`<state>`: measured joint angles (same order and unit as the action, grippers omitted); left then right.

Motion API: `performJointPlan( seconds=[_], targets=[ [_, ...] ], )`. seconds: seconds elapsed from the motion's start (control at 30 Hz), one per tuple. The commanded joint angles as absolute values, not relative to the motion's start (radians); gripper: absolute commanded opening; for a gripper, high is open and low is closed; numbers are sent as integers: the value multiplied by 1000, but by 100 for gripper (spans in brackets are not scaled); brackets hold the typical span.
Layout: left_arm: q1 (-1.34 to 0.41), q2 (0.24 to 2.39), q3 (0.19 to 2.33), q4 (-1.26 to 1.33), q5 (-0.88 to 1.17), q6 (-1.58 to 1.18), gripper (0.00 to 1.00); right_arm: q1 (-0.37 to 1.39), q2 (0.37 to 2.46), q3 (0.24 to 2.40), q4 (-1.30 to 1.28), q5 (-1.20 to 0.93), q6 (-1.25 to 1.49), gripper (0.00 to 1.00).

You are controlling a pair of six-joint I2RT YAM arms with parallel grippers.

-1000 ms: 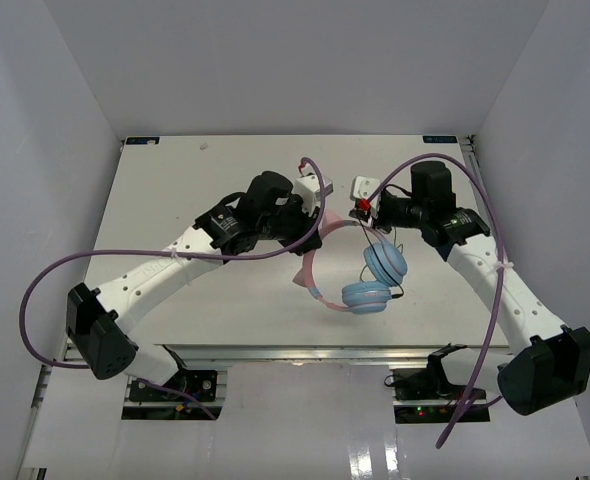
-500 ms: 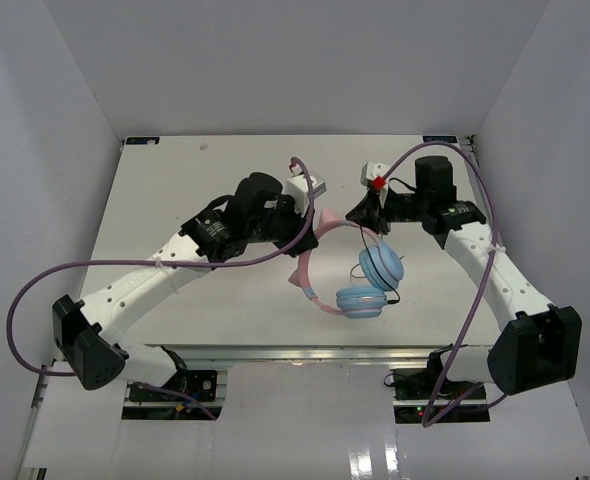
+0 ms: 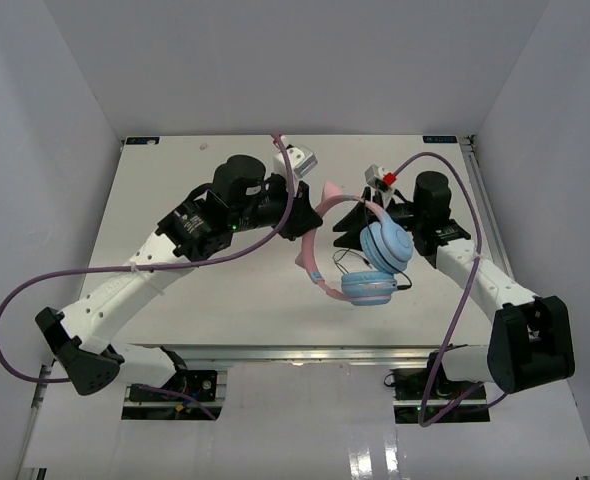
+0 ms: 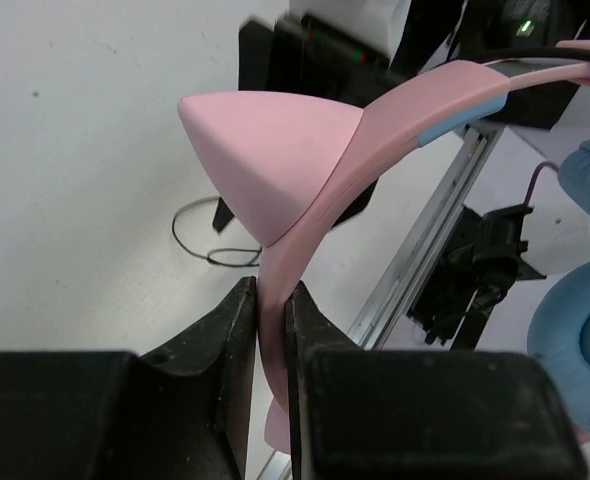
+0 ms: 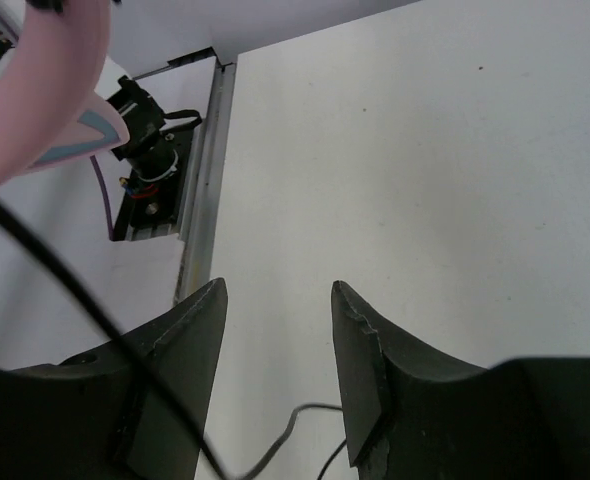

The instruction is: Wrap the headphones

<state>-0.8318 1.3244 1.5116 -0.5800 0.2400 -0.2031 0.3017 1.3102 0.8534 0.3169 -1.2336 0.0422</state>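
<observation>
A flat white bench [image 3: 175, 180] carries the scene, with two white-and-black robot arms reaching over it from the near edge. The left arm [image 3: 145, 275] stretches toward the middle and the right arm [image 3: 475, 275] bends in from the right side.

Between them, right of the bench's centre, are the over-ear headphones [image 3: 360, 270] with a pink headband and light-blue cups. The headband [image 4: 305, 230] arches from the left gripper toward the two round ear cups [image 3: 385, 245], which sit close together on the near side.

The left gripper [image 4: 273, 300] is clamped tight on the pink band, just below one pointed pink cat ear [image 4: 265, 160].

The right gripper [image 5: 275, 300] stands partly apart with the thin black cord showing between its fingers, gripping nothing.

The thin black cord [image 5: 65, 280] crosses in front of the right gripper's one finger and loops onto the bench.
</observation>
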Motion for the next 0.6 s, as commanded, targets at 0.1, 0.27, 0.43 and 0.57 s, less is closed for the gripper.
performJointPlan(
  seconds=[0.1,0.27,0.43,0.57],
  targets=[
    [-837,1381,1753,-546,142,-333,0,358,1320,735,788,-1273,371,54],
    [-836,1410,1856,-548,-37,-413,0,362,1316,669,965,-1272,503,53],
    [-835,1401,1873,-534,-293,-472,0,362,1274,623,967,-1266,502,46],
    [-834,1394,1872,-511,-465,-512,0,362,1243,602,965,-1252,503,29]
  ],
)
